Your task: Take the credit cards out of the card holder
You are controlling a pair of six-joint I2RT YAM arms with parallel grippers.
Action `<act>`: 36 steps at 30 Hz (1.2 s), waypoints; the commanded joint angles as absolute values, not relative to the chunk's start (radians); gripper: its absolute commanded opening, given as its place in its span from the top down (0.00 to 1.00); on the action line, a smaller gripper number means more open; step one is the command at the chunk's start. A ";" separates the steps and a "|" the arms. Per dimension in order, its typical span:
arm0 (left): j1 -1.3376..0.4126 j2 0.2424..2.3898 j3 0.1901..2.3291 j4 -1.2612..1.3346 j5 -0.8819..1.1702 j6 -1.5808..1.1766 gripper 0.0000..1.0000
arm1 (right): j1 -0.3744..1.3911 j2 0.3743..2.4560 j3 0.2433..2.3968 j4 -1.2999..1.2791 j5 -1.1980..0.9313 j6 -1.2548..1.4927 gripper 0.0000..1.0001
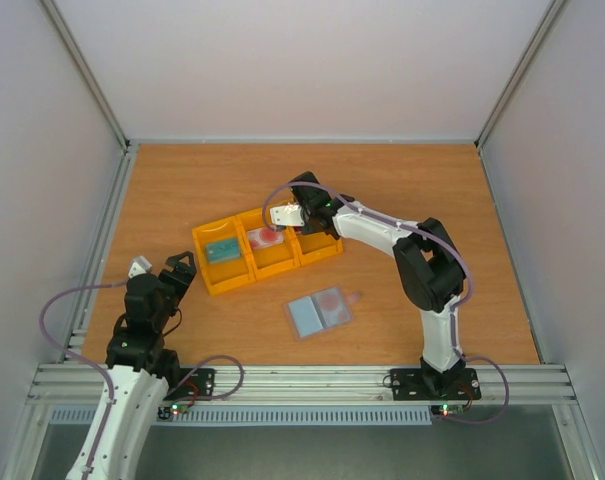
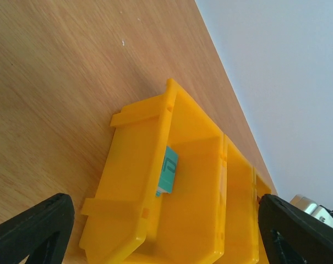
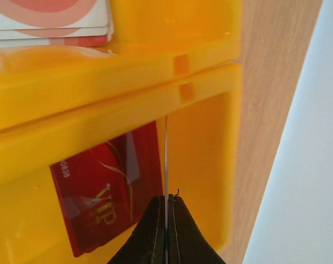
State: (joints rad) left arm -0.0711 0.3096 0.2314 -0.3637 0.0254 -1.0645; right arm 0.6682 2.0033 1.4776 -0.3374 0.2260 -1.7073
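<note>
The card holder [image 1: 307, 318] lies open on the table, pale blue inside. A whitish card with a red blotch [image 1: 333, 301] shows in its right panel. A teal card [image 1: 222, 250] [image 2: 168, 171] lies in the left compartment of the yellow tray [image 1: 230, 280], and a whitish-pink card [image 1: 265, 238] [image 3: 50, 16] lies in the middle one. My right gripper [image 1: 282, 215] [image 3: 166, 198] hangs over the right compartment, shut on a thin card seen edge-on [image 3: 166, 159]. A dark red VIP card face [image 3: 108, 195] shows just left of it. My left gripper [image 1: 162, 268] [image 2: 166, 242] is open and holds nothing, near the tray's left end.
The yellow tray [image 2: 155, 220] sits slanted in the middle of the wooden table. Metal frame rails [image 1: 102, 250] and pale walls close in the left, right and back edges. The card holder lies between the tray and the right arm's base [image 1: 437, 380].
</note>
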 commanded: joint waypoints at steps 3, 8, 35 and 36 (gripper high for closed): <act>-0.065 0.324 0.219 -0.351 0.003 -1.057 0.09 | 0.664 2.054 1.473 -0.332 0.205 -1.740 0.99; -0.066 0.324 0.220 -0.354 0.003 -1.057 0.09 | 0.665 2.083 1.485 -0.332 0.208 -1.741 0.99; -0.064 0.311 0.218 -0.365 0.005 -1.054 0.10 | 0.658 1.925 1.530 -0.526 0.163 -1.705 0.01; -0.065 0.311 0.218 -0.365 0.003 -1.054 0.10 | 0.659 1.912 1.534 -0.533 0.158 -1.694 0.01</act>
State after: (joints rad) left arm -0.0711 0.3202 0.2314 -0.3676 0.0216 -1.0645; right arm 0.6647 1.9930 1.4845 -0.4816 0.1787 -1.7241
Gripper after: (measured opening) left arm 0.900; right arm 0.980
